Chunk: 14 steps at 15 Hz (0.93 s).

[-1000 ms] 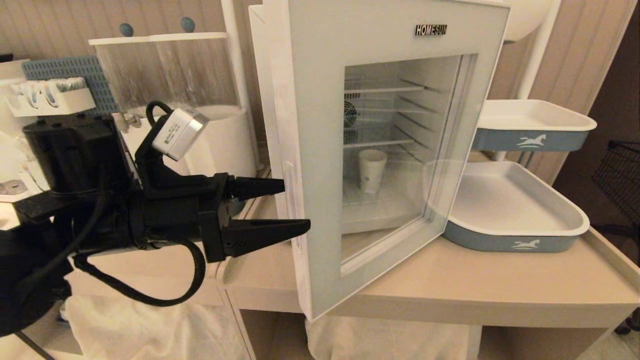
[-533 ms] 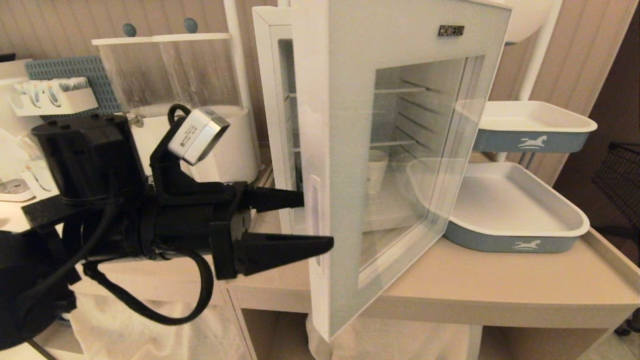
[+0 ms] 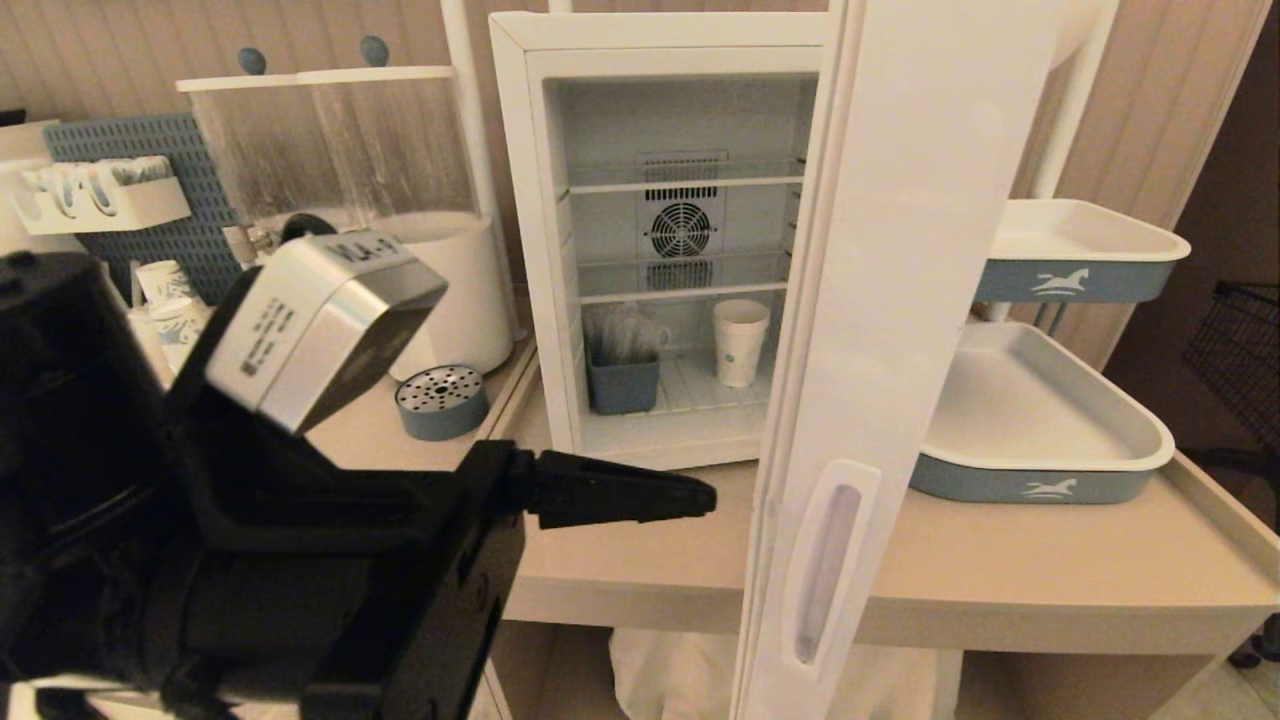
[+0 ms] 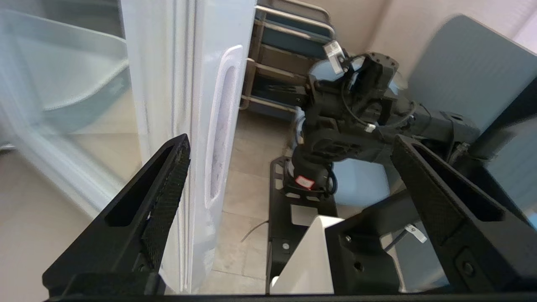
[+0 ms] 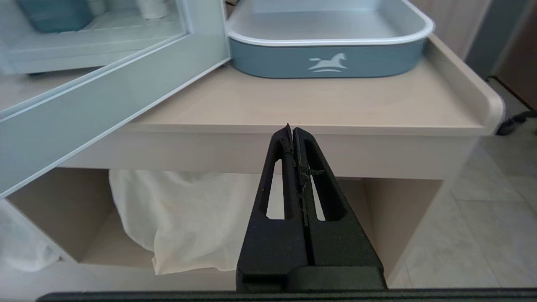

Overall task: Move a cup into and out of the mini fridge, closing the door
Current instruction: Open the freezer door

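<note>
While the left gripper (image 3: 640, 500) gapes empty at lower centre, the upright white paper cup (image 3: 741, 342) stands up-right inside the boxy white mini fridge (image 3: 520, 200).

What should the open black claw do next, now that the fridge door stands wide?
Probably reach the open left gripper past the pale glass-windowed door towards the white paper cup standing on the white mini fridge's bottom shelf; nothing blocks it.
</note>
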Available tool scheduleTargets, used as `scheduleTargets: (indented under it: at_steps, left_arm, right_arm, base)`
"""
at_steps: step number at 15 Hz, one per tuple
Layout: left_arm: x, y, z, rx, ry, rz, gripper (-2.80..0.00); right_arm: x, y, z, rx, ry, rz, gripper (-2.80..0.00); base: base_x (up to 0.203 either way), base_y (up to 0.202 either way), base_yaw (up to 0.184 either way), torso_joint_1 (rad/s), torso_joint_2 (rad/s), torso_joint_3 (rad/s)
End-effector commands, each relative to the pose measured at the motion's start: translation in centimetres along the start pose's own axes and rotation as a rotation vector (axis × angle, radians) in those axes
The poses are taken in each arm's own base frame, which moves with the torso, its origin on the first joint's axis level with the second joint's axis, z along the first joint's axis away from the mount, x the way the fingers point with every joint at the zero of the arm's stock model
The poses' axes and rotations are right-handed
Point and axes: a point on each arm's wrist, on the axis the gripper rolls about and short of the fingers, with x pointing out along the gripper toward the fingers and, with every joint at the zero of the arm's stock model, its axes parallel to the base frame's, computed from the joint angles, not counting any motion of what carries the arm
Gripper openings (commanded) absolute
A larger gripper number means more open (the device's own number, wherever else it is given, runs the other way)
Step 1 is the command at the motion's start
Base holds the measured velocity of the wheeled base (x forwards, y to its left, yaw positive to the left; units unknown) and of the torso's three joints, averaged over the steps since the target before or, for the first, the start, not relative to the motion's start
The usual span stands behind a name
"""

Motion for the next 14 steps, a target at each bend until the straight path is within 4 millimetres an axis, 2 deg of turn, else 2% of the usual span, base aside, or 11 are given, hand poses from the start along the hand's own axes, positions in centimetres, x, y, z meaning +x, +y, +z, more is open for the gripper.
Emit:
scheduleTargets:
  at_steps: [1, 5, 7, 11, 14]
  left_arm:
    - [-2.4, -2.1, 0.0, 0.027, -0.036, 0.016, 0.0]
    - [-6.7, -5.8, -0.4, 0.021, -0.053, 0.095, 0.0]
    - [-7.8, -6.8, -0.5, 0.019, -0.05, 0.115, 0.0]
    - [-5.8, -4.2, -2.4, -0.077, 0.052, 0.165, 0.0]
    - [-6.3, -4.6, -2.5, -0.07, 0.041, 0.181, 0.0]
  right_arm:
    - [0.0, 0.0, 0.0, 0.0, 0.002, 0.002, -2.8]
    - [0.0, 0.0, 0.0, 0.0, 0.002, 0.002, -2.8]
    - [0.0, 0.0, 0.0, 0.0, 0.002, 0.002, -2.8]
    - [0.0, 0.0, 0.0, 0.001, 0.002, 0.002, -2.8]
    - [0.0, 0.0, 0.0, 0.001, 0.002, 0.002, -2.8]
  base:
    - [0.0, 0.0, 0.0, 0.0, 0.0, 0.0]
    - [0.0, 0.0, 0.0, 0.0, 0.0, 0.0]
    - [0.0, 0.0, 0.0, 0.0, 0.0, 0.0]
    - [0.0, 0.0, 0.0, 0.0, 0.0, 0.0]
    - [0.0, 0.0, 0.0, 0.0, 0.0, 0.0]
